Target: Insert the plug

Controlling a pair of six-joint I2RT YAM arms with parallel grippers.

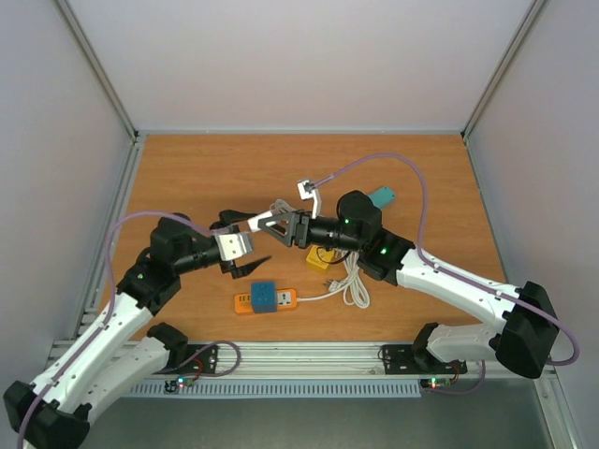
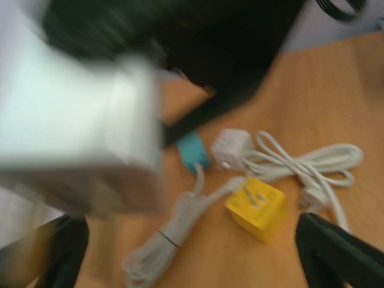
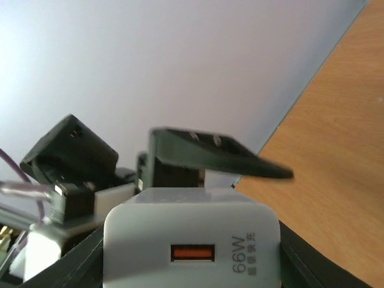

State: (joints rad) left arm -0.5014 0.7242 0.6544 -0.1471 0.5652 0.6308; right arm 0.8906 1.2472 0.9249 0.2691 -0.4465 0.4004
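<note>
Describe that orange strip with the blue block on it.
The orange power strip is a short, flat bar of what looks like plastic. It lies on the wooden table near the front edge. A blue block sits on its middle. A white cord leaves its right end towards a loose coil. Nothing else touches it.

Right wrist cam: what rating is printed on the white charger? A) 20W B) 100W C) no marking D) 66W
D: the white charger has 66W printed on its face, just right of its orange port.
</note>
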